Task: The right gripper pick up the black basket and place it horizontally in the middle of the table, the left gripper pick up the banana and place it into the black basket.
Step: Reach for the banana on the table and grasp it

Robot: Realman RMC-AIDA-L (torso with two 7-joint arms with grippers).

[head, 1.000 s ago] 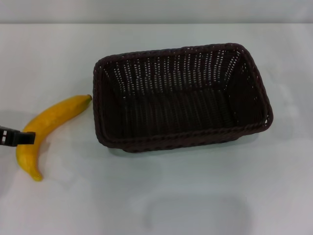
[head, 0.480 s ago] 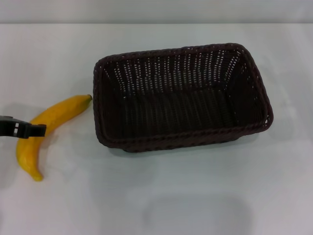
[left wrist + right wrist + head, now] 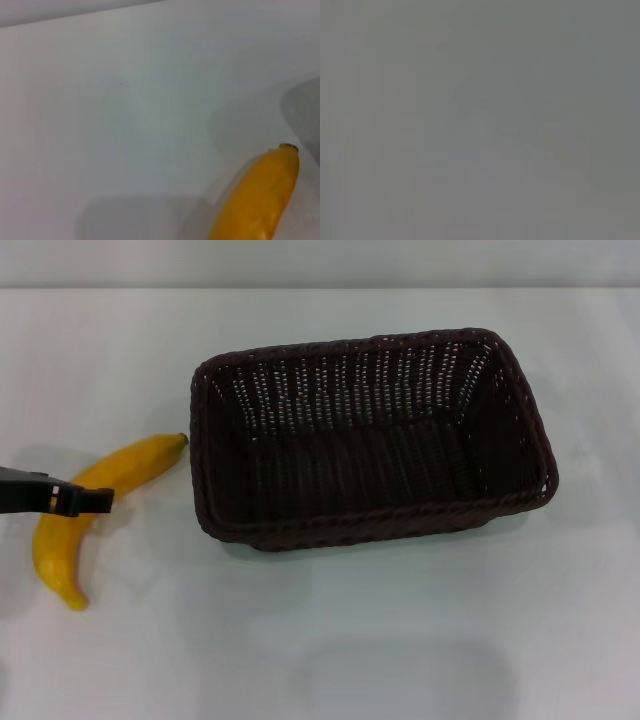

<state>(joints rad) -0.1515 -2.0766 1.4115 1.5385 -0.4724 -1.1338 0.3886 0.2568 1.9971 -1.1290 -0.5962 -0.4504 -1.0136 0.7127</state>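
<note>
The white table (image 3: 330, 640) fills the head view, plain and smooth. On it, about the middle and slightly toward the right, sits the black basket (image 3: 370, 440), a large rectangular woven wicker basket with a braided rim and open-weave sloping sides; it stands upright with its long side running across the view, and nothing lies inside it. To its left, apart from it, the banana (image 3: 85, 515) lies flat on the table, curved, yellow-orange, its small dark stem tip pointing toward the basket's left side and its other end toward the robot. The left gripper (image 3: 85, 500) reaches in from the left edge of the head view as a slim black piece that crosses in front of the banana's middle; whether it touches the fruit cannot be told, and only this one slim part shows, so whether its fingers are apart or together cannot be told either. The left wrist view shows the banana's (image 3: 260, 200) stem end on the bare white tabletop (image 3: 125, 100). The right gripper appears in none of the views; the right wrist view is a uniform grey.
</note>
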